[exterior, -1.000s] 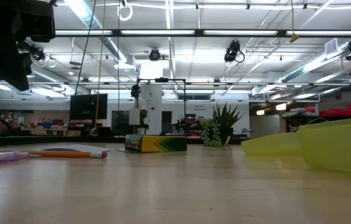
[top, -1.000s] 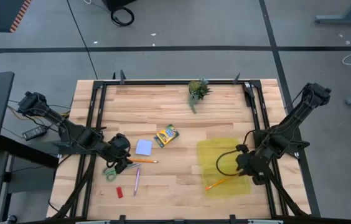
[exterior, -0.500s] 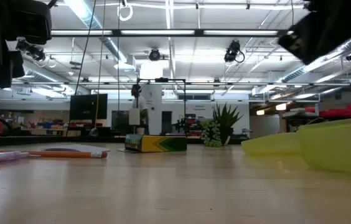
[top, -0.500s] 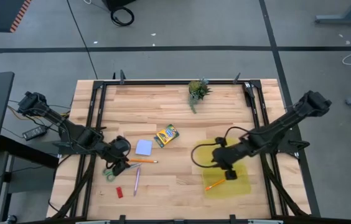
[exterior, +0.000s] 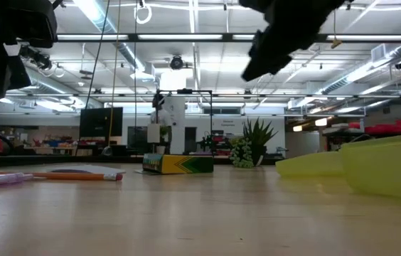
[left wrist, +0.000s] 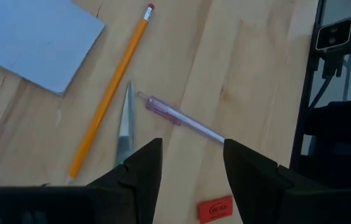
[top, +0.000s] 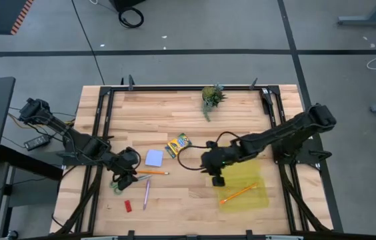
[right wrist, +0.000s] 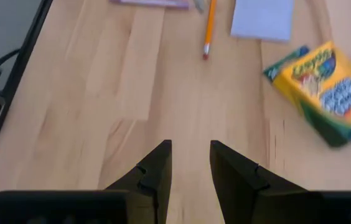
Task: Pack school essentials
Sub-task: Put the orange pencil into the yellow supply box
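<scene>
School essentials are mostly still loose on the wood: the only container, the yellow plastic case (top: 243,187) at the right front, has just one orange pencil (top: 237,194) lying slanted inside it. Everything else sits out on the table (top: 195,120): the crayon box (top: 179,145) near the middle, the light-blue note pad (top: 153,157) just left of it, a second orange pencil (left wrist: 108,93) beside the pad, the pinkish pen (left wrist: 182,119) and the little red eraser (left wrist: 215,209) toward the front left, and the green-handled scissors (top: 117,184) right under the left gripper (left wrist: 188,171), blade tip poking out past its left finger. That pincer's jaws are apart, not clamped on anything, hovering low over the scissors. Compared with a second ago, the right arm has swung out of the case and leftward, so the right gripper (top: 216,179) now hangs above bare wood between case and crayon box, fingers slightly apart and empty. Left arm has barely shifted. Potted plant (top: 211,96) stays at the back edge.
</scene>
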`<act>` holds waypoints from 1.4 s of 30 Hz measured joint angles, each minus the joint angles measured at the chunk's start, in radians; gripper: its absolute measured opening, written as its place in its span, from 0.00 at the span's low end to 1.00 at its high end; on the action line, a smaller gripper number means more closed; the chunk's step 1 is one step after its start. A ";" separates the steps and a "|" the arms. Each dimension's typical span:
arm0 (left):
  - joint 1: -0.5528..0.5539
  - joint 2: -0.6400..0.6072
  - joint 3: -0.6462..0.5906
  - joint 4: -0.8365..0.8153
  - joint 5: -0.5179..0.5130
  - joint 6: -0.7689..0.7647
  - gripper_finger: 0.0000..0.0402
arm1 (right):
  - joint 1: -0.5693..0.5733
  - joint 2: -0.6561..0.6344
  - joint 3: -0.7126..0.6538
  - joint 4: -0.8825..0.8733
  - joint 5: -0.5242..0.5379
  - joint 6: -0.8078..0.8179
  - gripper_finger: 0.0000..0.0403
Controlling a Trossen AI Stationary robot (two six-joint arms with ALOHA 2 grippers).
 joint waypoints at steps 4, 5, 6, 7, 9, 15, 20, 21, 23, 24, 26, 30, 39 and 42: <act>0.000 0.000 0.000 -0.011 0.017 0.013 0.44 | -0.026 0.062 0.007 0.110 0.000 -0.028 0.29; -0.001 0.000 0.000 -0.020 0.020 0.013 0.44 | -0.032 0.078 0.007 0.140 0.000 -0.029 0.29; -0.002 0.000 0.000 -0.028 0.025 0.014 0.44 | -0.036 0.093 0.007 0.164 0.000 -0.029 0.29; -0.002 0.000 0.000 -0.030 0.032 0.021 0.44 | -0.040 0.109 0.007 0.189 0.000 -0.029 0.29; -0.002 0.000 0.000 -0.028 0.044 0.043 0.44 | -0.045 0.142 0.007 0.241 0.000 -0.032 0.29; -0.002 0.000 0.000 -0.028 0.044 0.179 0.44 | -0.044 0.225 0.007 0.384 0.046 -0.056 0.29; -0.002 0.000 0.000 -0.028 0.037 0.326 0.44 | -0.046 0.268 0.036 0.411 0.077 -0.096 0.29; -0.002 0.000 0.000 -0.028 0.030 0.349 0.44 | -0.048 0.280 0.050 0.411 0.084 -0.106 0.29; -0.002 0.000 0.000 -0.020 0.021 0.387 0.44 | -0.053 0.311 0.089 0.412 0.084 -0.109 0.29; -0.002 0.000 0.000 -0.012 0.017 0.398 0.44 | -0.055 0.327 0.110 0.411 0.084 -0.103 0.29; -0.002 0.000 0.013 -0.024 0.016 0.403 0.43 | -0.062 0.365 0.156 0.410 0.084 -0.100 0.29; -0.002 -0.007 0.074 -0.105 -0.028 0.425 0.43 | -0.072 0.430 0.236 0.408 0.084 -0.099 0.29; -0.007 -0.076 0.182 -0.282 -0.157 0.494 0.43 | -0.086 0.536 0.340 0.405 0.051 -0.136 0.29; -0.006 -0.097 0.182 -0.279 -0.164 0.483 0.43 | -0.088 0.567 0.362 0.405 0.047 -0.122 0.30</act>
